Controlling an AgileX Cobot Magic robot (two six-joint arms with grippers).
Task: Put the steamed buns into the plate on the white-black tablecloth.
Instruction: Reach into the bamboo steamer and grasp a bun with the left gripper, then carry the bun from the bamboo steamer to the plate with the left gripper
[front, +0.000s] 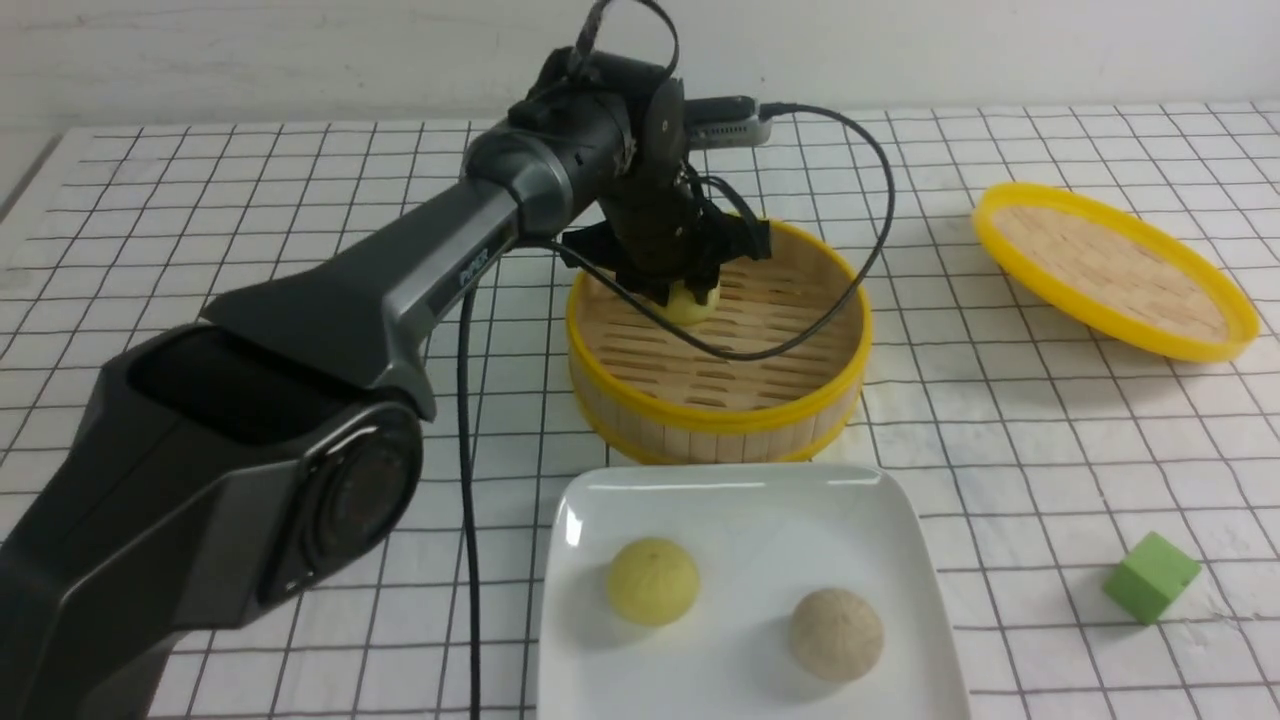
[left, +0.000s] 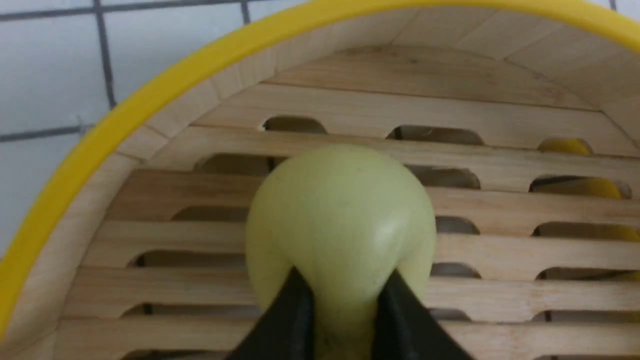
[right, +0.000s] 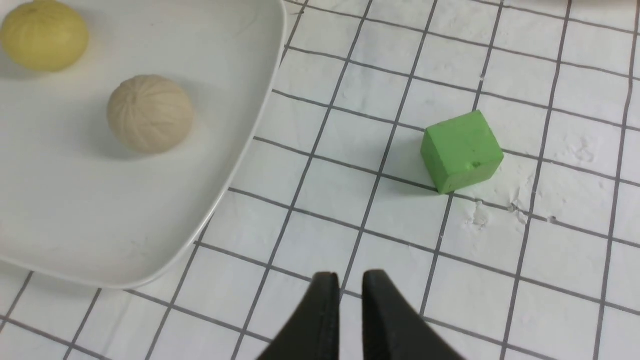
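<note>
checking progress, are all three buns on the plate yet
No, the third bun sits in the steamer, held by the left pincer.

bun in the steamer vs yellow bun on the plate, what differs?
Place: steamer bun is in the bamboo basket; plate bun lies on the white plate. State: steamer bun is pinched and dented by the left tool; plate bun is free and round. Shared: both pale yellow.

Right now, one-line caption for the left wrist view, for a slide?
Left gripper shut on a pale yellow bun inside the yellow-rimmed bamboo steamer basket.
</note>
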